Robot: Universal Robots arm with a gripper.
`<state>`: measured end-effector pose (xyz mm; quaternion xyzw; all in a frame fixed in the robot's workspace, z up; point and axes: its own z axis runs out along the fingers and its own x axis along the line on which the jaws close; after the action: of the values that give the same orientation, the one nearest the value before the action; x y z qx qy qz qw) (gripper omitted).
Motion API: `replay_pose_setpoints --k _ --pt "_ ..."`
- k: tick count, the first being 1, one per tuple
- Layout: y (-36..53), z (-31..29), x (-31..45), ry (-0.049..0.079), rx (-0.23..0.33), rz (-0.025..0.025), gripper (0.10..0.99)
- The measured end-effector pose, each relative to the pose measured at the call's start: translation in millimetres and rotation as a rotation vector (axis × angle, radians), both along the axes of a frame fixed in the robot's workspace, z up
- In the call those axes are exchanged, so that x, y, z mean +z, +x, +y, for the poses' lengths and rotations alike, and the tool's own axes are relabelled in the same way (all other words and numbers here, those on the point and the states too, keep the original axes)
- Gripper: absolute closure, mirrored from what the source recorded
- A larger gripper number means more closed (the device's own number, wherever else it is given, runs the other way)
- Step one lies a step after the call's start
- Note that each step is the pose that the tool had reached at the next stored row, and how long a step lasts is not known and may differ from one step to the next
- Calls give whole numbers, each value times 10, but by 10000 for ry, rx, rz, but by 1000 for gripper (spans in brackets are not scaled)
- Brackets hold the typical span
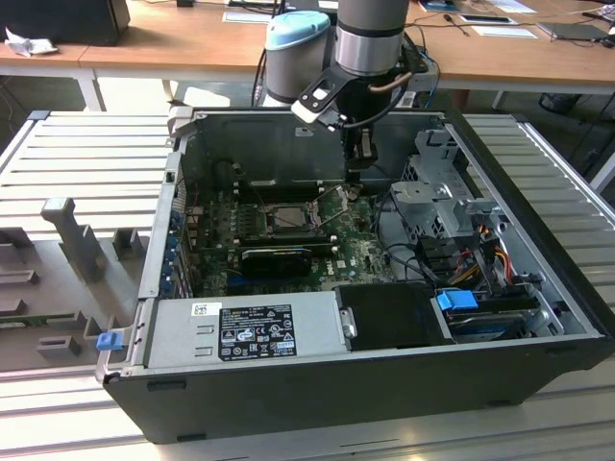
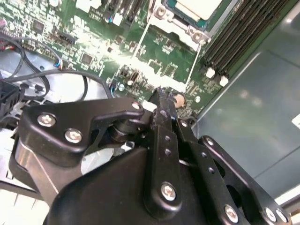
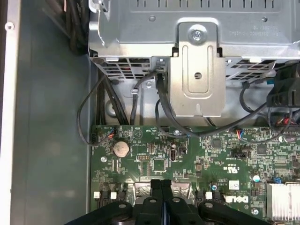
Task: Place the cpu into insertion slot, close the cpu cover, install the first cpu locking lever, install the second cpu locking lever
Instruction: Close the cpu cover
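Observation:
The insertion slot (image 1: 288,217) sits on the green motherboard in the middle of the open computer case. In the second wrist view the pale cpu (image 2: 197,5) lies in it, and the silvery cpu cover (image 2: 185,29) lies flat around the chip. Two thin wire locking levers (image 2: 140,42) (image 2: 193,65) run out from the socket toward my gripper and look unlatched. My gripper (image 1: 360,171) hangs inside the case just to the exterior view's right of the socket. Its black fingers (image 3: 161,187) are pressed together with nothing between them. The tip (image 2: 161,93) is close beside one lever's free end.
A grey metal drive cage (image 3: 197,70) with a bundle of black cables stands past the board's edge. Long black memory slots (image 2: 239,33) flank the socket. The power supply (image 1: 255,331) fills the case's front. A dark case wall (image 2: 253,122) rises beside the memory slots.

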<state>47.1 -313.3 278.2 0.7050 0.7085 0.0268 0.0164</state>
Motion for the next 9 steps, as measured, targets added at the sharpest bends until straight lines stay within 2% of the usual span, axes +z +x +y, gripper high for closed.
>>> replay_pose_setpoints --k 5,8,9 --pt "86 -3 -21 -1 -1 1 980" --pt "131 -3 -114 -1 0 8 980" --pt "176 -3 -135 0 -2 115 980"
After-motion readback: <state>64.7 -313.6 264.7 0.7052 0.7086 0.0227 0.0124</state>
